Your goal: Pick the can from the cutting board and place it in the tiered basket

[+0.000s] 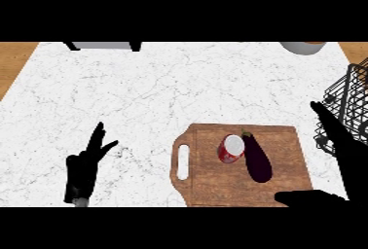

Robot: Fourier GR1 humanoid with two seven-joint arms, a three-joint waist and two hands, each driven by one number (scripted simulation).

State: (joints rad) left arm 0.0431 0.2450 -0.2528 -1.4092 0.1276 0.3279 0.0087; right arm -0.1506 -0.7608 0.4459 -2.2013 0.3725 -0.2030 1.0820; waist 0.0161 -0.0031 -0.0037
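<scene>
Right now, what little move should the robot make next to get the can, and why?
Probably slide the right hand leftward toward the can. The can stands upright on the cutting board, with nothing holding it, and an eggplant lies close beside it on the right. The right hand is open at the board's right edge, nearest the can; the left hand rests open far to the left.

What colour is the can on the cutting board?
The can is red with a white top, seen in the head view.

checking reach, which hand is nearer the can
Right. The right hand is open just past the cutting board's right edge, beyond the eggplant; the left hand rests farther from the can.
</scene>
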